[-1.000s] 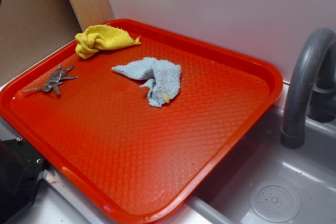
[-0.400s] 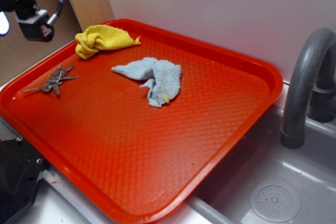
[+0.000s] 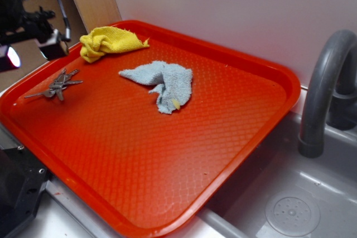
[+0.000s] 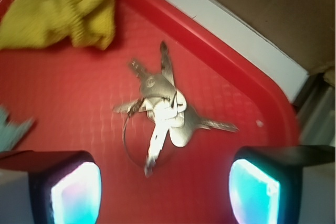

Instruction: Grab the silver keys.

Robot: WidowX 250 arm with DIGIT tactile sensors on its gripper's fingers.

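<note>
A small bunch of thin silver metal keys [image 4: 164, 109] fanned on a wire ring lies flat near the left corner of a red textured plastic tray [image 3: 184, 154], just short of a crumpled yellow cloth [image 3: 107, 42], centred below the open, empty black gripper [image 4: 164, 184], evidently lined up to straddle it

Black arm [image 3: 22, 20] with looping black cables, glowing cyan-white pads on black fingers [image 4: 71, 190].
</note>
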